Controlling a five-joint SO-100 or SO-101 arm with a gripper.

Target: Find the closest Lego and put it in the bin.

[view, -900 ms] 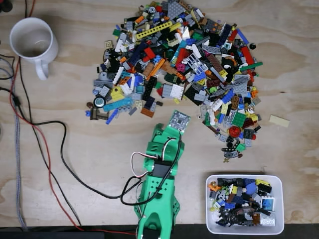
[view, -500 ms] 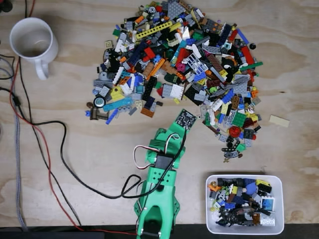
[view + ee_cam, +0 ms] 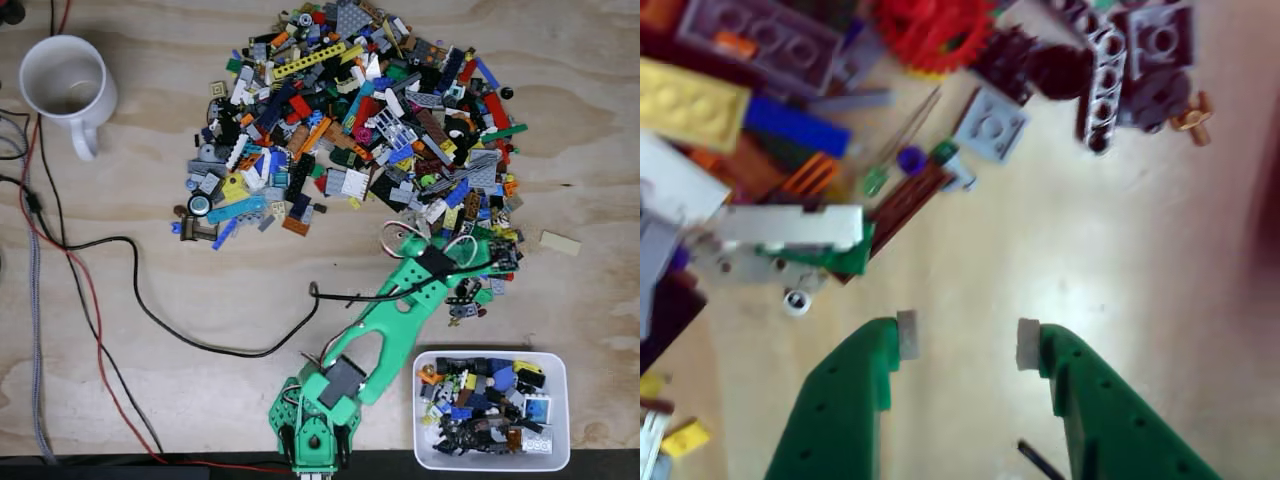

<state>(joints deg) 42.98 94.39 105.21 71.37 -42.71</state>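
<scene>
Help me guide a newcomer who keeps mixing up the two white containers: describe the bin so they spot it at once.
In the fixed view, start at the big Lego pile at the top of the wooden table, then drop to the lower right corner. The bin is the shallow white rectangular tray there, part-filled with bricks. Unlike the mug at upper left, it has no handle.

My arm (image 3: 400, 300) covers the heap's (image 3: 350, 120) lower right bricks; the wrist view is blurred, its red gear (image 3: 932, 30) cut off.
</scene>
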